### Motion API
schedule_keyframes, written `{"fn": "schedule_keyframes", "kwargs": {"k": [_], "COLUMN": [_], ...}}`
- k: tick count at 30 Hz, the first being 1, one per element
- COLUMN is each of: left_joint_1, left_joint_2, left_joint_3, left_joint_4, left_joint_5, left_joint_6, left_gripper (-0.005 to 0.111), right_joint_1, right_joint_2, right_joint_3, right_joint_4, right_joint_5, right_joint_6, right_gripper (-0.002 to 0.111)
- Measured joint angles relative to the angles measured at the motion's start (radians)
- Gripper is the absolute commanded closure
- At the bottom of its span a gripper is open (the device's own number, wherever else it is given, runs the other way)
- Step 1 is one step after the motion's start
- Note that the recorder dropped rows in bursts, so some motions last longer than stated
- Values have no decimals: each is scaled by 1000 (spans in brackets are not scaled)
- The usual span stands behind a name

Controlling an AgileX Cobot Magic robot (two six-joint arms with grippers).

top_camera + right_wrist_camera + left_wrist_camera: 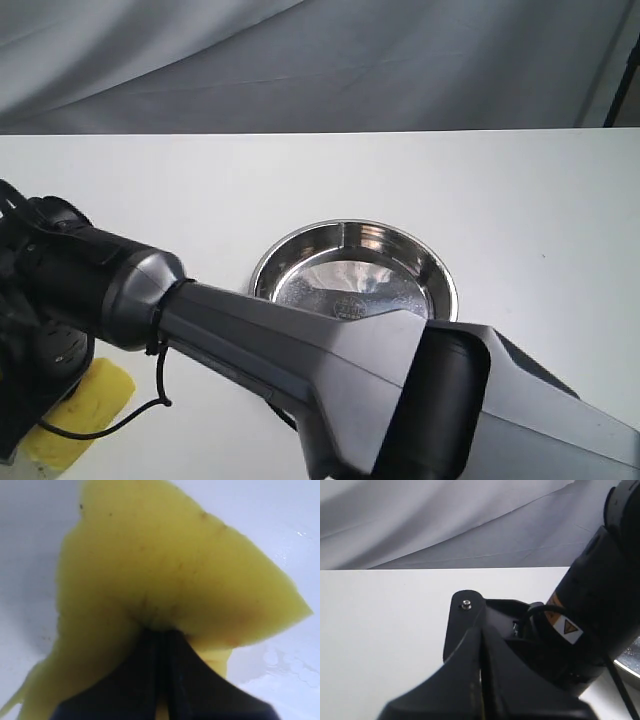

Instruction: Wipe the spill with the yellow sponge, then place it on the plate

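- Right gripper (162, 642) pinches a thick bright yellow foam sponge (165, 565), jaws nearly together.
- Left gripper (481, 650) sits closed on nothing.
- My right forearm hides the near rim of the round shiny steel plate (300, 252).

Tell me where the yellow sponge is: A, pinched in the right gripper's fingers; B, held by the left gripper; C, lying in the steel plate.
A: in the right wrist view the yellow sponge folds around the closed fingers of the right gripper; the left gripper is shut on nothing, and the visible part of the steel plate holds no sponge.
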Motion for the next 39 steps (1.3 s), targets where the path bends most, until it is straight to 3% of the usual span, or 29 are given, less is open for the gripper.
{"fn": "schedule_keyframes", "kwargs": {"k": [6, 17, 39], "left_joint_1": [0, 0, 0], "left_joint_2": [0, 0, 0], "left_joint_3": [0, 0, 0], "left_joint_4": [0, 0, 0], "left_joint_5": [0, 0, 0], "left_joint_6": [0, 0, 0], "left_gripper": [107, 107, 107], "right_joint_1": [-41, -311, -338], "right_joint_2": [0, 34, -358], "right_joint_3": [0, -2, 11], "right_joint_4": [-24, 74, 35], "right_joint_5": [0, -4, 39], "right_joint_6": [35, 172, 165], "right_gripper": [108, 108, 108]}}
